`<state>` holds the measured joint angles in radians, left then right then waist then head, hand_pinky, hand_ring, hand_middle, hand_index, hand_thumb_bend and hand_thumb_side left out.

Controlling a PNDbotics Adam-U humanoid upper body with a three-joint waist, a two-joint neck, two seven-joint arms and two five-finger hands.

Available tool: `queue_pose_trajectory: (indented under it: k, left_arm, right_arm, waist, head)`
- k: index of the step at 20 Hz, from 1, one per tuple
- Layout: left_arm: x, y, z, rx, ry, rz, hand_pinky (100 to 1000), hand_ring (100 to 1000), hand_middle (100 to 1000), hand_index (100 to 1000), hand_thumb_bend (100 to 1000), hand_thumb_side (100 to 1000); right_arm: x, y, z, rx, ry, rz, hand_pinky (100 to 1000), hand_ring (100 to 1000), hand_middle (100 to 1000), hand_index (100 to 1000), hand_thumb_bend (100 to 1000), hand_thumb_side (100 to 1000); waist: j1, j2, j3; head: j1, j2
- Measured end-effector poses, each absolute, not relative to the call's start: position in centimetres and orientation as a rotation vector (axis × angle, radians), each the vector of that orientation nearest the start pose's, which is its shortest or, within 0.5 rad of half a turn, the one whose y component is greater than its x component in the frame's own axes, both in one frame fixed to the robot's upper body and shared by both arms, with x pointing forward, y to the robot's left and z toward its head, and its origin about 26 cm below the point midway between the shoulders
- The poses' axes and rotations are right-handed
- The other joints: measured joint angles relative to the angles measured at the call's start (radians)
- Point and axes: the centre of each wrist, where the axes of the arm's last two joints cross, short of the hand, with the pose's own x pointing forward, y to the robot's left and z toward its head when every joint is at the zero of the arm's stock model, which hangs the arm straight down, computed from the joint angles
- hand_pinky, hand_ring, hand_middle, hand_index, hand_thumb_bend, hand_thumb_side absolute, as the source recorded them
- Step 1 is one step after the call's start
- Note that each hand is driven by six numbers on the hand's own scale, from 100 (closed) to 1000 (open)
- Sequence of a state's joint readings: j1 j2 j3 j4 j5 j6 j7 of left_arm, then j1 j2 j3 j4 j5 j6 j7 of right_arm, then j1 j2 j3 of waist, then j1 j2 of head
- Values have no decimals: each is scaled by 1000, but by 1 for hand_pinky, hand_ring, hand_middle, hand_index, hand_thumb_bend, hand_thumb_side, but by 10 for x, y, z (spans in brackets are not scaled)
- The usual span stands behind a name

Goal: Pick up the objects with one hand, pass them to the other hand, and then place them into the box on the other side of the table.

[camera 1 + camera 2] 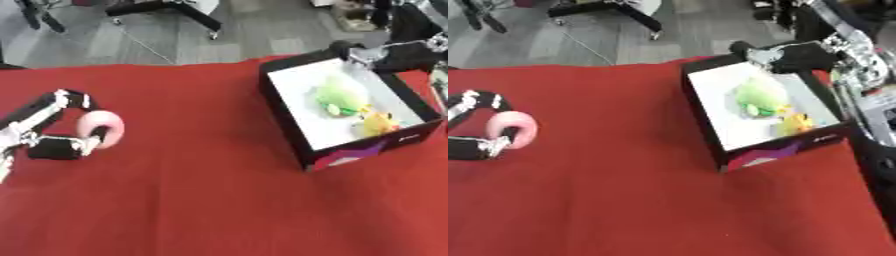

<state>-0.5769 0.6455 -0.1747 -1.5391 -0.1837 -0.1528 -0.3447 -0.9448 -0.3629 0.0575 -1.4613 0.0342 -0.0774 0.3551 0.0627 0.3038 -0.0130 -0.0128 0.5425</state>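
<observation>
The pink ring (102, 129) is at the far left of the worktop (201, 200), above the red cloth, and my left hand (59, 145) has it: the fingers (72, 99) are curled over its far side and the thumb comes in from the near side, so the ring is pinched between them. It is already lifted clear of the cloth.

Well apart, on the right side, is the box (293, 125), black-walled with a white floor. A green toy (339, 96) and a small yellow toy (378, 122) already lie inside, the yellow one nearer to me. My right hand (785, 55) hangs over the far rim of the box; its fingers look relaxed rather than curled, and it holds nothing that I can see.

I judge the step in hand to be the carry toward the middle for the pass. To do it well I would keep the ring's open side facing right so the other hand has a free edge to take, and bring the right hand off the box to meet it over the bare cloth between. I would release the left pinch only once the right fingers have closed round the ring.
</observation>
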Motion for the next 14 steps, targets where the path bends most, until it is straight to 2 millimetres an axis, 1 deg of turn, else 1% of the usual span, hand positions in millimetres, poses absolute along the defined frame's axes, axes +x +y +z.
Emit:
queue_pose_trajectory:
  k: [2,3,4,8,9,10,11,14]
  left_arm:
    - [377,295,210,341,-1928,-1214,1000,645,553,533,100,245]
    - [375,293,211,320,-1941,-1207,1000,642,552,533,100,248]
    - [374,289,211,293,-1955,-1200,1000,641,550,533,100,257]
    - [369,275,212,183,-2004,-1171,1000,636,545,534,100,280]
    - [368,272,213,156,-2015,-1163,1000,633,543,533,100,284]
    - [367,270,213,130,-2024,-1152,1000,631,541,533,100,289]
    - [366,268,213,103,-2035,-1139,1000,629,538,532,100,293]
    - [362,261,216,31,-2069,-1101,1000,625,534,531,100,302]
  right_arm:
    - [417,-197,305,-14,-2286,962,887,978,1000,900,444,100]
    - [418,-191,301,-8,-2279,971,887,978,1000,901,542,100]
    - [419,-185,298,-3,-2272,981,886,978,1000,900,439,100]
    - [421,-167,289,13,-2248,1027,882,975,1000,890,438,100]
    - [421,-165,287,15,-2242,1039,881,973,1000,890,438,100]
    - [422,-162,286,16,-2236,1049,880,971,1000,892,456,100]
    - [422,-160,284,18,-2231,1060,880,971,1000,892,437,100]
    - [423,-154,280,31,-2206,1090,879,972,1000,896,433,100]
  waist:
    - [0,-8,5]
    - [0,-8,9]
    - [0,-8,12]
    - [-1,-8,24]
    - [-1,-8,26]
    - [-1,-8,28]
    - [-1,-8,29]
    - [-1,-8,35]
  head:
    - [-10,1]
    - [-15,1]
    - [-20,2]
    - [-48,10]
    - [-54,10]
    - [-59,10]
    - [-63,10]
    - [-74,10]
